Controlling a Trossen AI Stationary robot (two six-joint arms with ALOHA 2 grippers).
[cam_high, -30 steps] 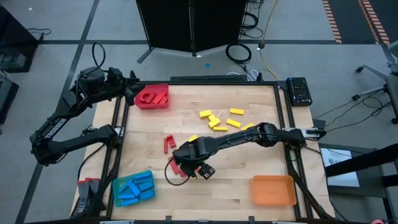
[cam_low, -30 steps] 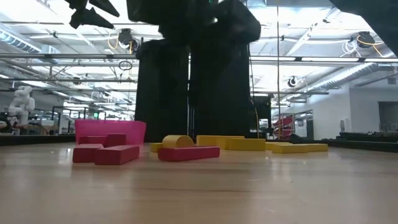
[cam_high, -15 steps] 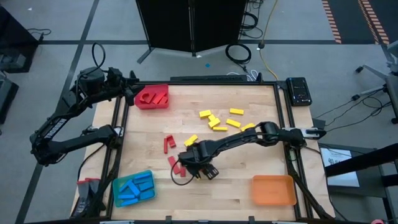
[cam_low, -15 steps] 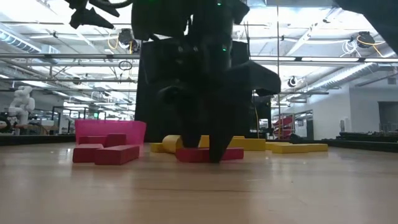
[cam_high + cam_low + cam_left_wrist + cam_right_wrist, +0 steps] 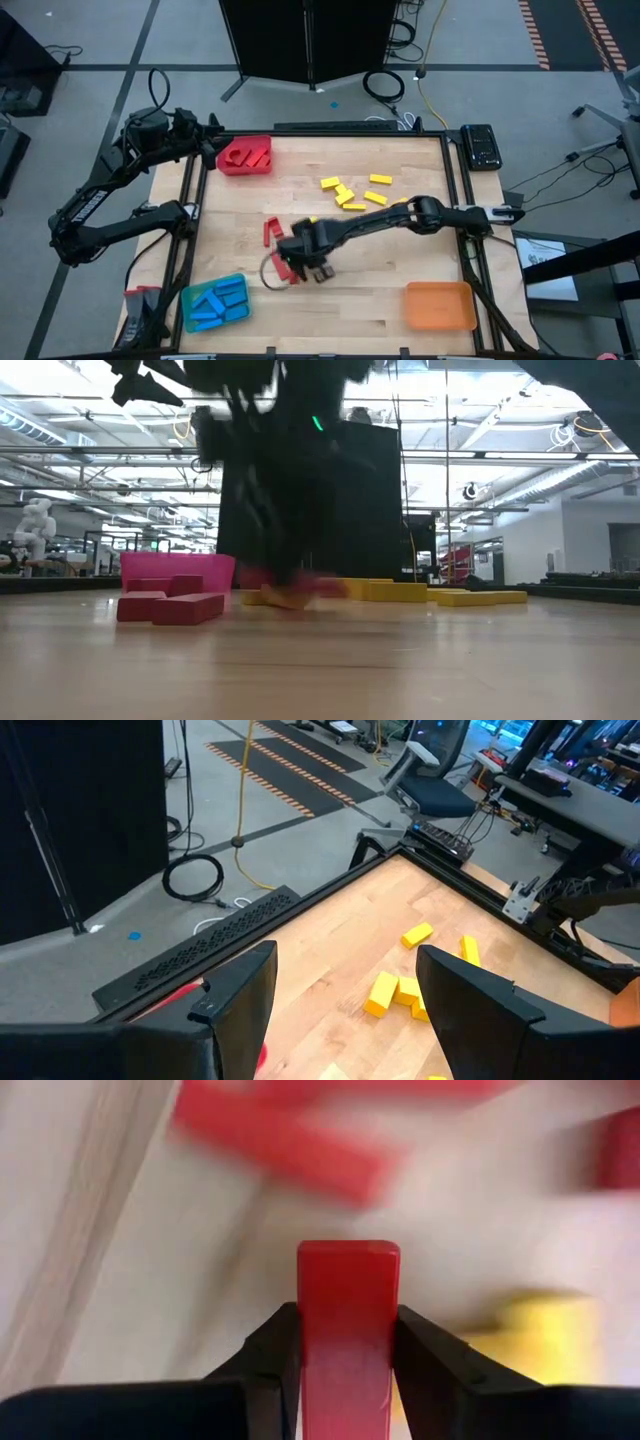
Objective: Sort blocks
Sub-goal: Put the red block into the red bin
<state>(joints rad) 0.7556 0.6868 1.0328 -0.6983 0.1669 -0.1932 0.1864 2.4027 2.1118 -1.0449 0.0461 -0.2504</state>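
Note:
My right gripper (image 5: 300, 260) reaches in from the table's right to left of centre and is shut on a red block (image 5: 348, 1310). Four more red blocks (image 5: 268, 232) (image 5: 190, 608) lie flat on the wood beside it. Several yellow blocks (image 5: 345, 195) lie scattered farther back. My left gripper (image 5: 345, 1010) hovers open and empty over the far left corner, beside the red tray (image 5: 245, 155). My right gripper pinches the red block's two long sides (image 5: 345, 1330) between its two fingers (image 5: 275, 1345). The fingers lie along the block, whose free end (image 5: 348, 1255) sticks out beyond the fingertips. In the low view the blurred block (image 5: 300, 584) seems just off the table.
A blue tray (image 5: 213, 303) holding blue blocks stands at the near left and an orange tray (image 5: 438, 305) at the near right. The red tray holds red blocks. A loop of cable (image 5: 268, 272) hangs by my right gripper. Bare wood lies between the two near trays.
My right gripper came down over a red block lying left of centre, shut on it and has taken hold. It then moved toward the table's left edge and slightly up, carrying the block off the spot where it lay.

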